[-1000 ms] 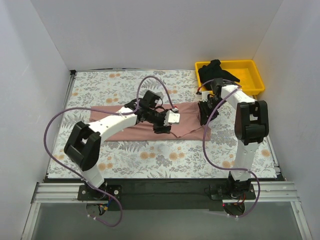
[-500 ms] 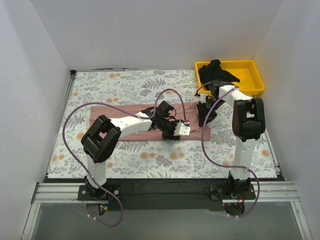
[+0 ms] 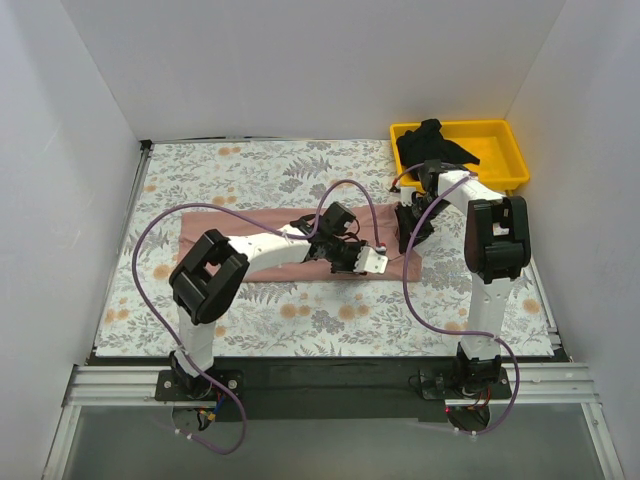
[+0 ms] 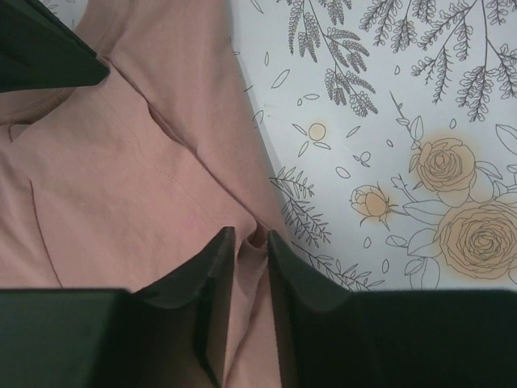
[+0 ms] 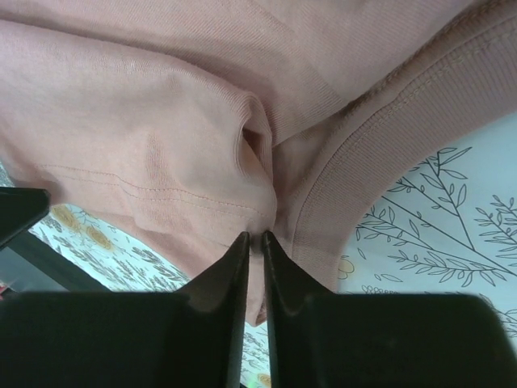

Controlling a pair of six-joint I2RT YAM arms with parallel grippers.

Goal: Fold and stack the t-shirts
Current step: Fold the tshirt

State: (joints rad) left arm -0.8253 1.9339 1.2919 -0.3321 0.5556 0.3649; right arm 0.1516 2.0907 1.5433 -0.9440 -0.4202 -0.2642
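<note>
The dusty pink t-shirt (image 3: 270,232) lies as a long folded band across the middle of the floral cover. My left gripper (image 3: 362,262) sits at its near right edge, shut on a pinch of the pink cloth (image 4: 252,246). My right gripper (image 3: 408,236) is at the shirt's right end by the collar, shut on a fold of the pink t-shirt (image 5: 257,230); the ribbed collar (image 5: 388,153) curves beside it. The black t-shirt (image 3: 432,142) lies bunched in the yellow bin.
The yellow bin (image 3: 498,150) stands at the back right corner. White walls enclose the table on three sides. The floral table cover (image 3: 250,170) shows behind and in front of the shirt. Purple cables loop over both arms.
My left gripper has moved right and toward the near edge along the pink shirt, from its middle to its near right part. The shirt's right end now lies flatter. The right gripper has barely moved.
</note>
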